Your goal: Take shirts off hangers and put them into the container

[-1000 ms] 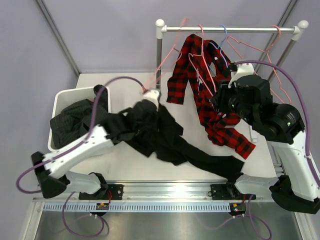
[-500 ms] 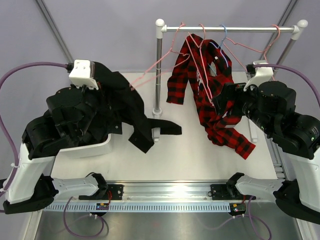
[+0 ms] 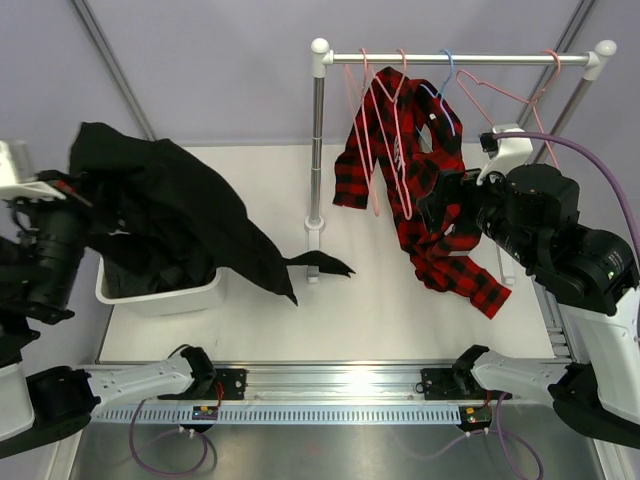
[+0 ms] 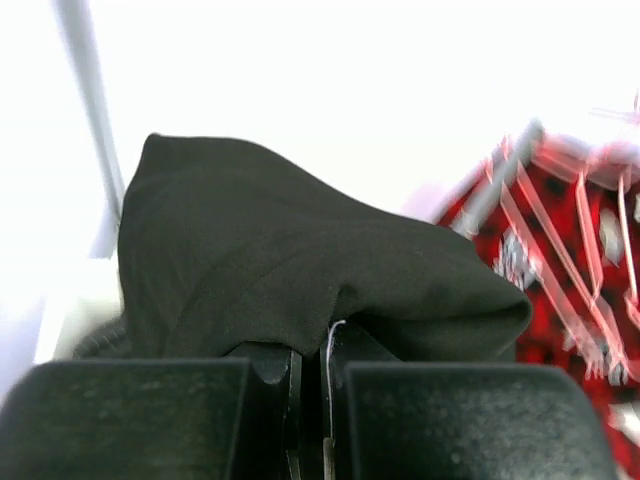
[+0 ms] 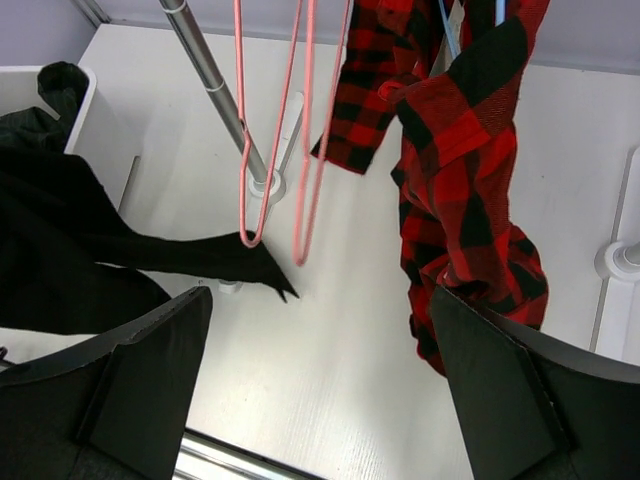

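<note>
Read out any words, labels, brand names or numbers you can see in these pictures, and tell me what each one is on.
No text can be read.
Left sticker, low in the top view: too small to read.
Right sticker, low in the top view: too small to read.

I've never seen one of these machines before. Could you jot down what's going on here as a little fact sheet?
Left pincer: shut on the black shirt, holding it up
Black shirt: hangs down over the white container, one sleeve trailing onto the table
Container: dark cloth inside
Right pincer: open, empty
Red-and-black check shirt: hanging from the rail
Pink hangers: bare, on the rail
</note>
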Robot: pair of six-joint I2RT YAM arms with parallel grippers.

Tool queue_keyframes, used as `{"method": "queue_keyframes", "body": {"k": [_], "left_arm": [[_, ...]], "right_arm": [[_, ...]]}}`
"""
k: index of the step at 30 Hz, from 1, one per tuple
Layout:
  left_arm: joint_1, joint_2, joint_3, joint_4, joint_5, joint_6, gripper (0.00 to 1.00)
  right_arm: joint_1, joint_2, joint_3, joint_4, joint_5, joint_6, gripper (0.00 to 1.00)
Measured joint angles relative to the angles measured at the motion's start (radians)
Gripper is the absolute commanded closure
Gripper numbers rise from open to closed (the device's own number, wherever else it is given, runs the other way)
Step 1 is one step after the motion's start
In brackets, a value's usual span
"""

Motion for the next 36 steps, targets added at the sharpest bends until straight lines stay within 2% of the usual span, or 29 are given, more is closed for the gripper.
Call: {"method": "queue_keyframes", "body": {"k": [4, 8, 11, 14, 19, 21, 23, 28, 33, 36], "left_arm": [[0.000, -0.004, 0.031, 0.238, -0.104, 0.245, 1.00], [0.001, 0.061, 0.035, 0.665, -0.161, 0.635, 1.00], [0.002, 0.185, 0.135, 0.951, -0.149, 0.910, 1.00], [0.002, 0.253, 0.177, 1.145, -0.085, 1.074, 1.00], [0.024, 0.325, 0.231, 1.283, 0.018, 1.223, 1.00], [0.107, 0.382, 0.320, 1.271, 0.051, 1.218, 1.00], [0.244, 0.435, 0.397, 1.222, 0.087, 1.166, 1.00], [0.626, 0.503, 0.398, 0.983, 0.163, 0.869, 1.00], [0.849, 0.612, 0.441, 0.736, 0.216, 0.595, 1.00], [0.941, 0.641, 0.441, 0.613, 0.261, 0.476, 1.00]], "right_arm": [[0.000, -0.013, -0.024, 0.011, -0.028, -0.002, 0.01], [0.000, -0.034, -0.054, 0.024, -0.059, -0.002, 0.00], [0.000, -0.046, -0.076, 0.032, -0.086, -0.002, 0.01], [0.000, -0.062, -0.113, 0.047, -0.122, -0.003, 0.00], [0.000, -0.074, -0.154, 0.055, -0.179, -0.007, 0.01], [0.000, -0.078, -0.174, 0.061, -0.196, -0.010, 0.00], [0.000, -0.080, -0.194, 0.063, -0.215, -0.014, 0.01], [0.000, -0.075, -0.220, 0.066, -0.248, -0.018, 0.00], [0.000, -0.055, -0.221, 0.082, -0.280, -0.019, 0.01], [0.000, -0.034, -0.221, 0.085, -0.315, -0.021, 0.01]]}}
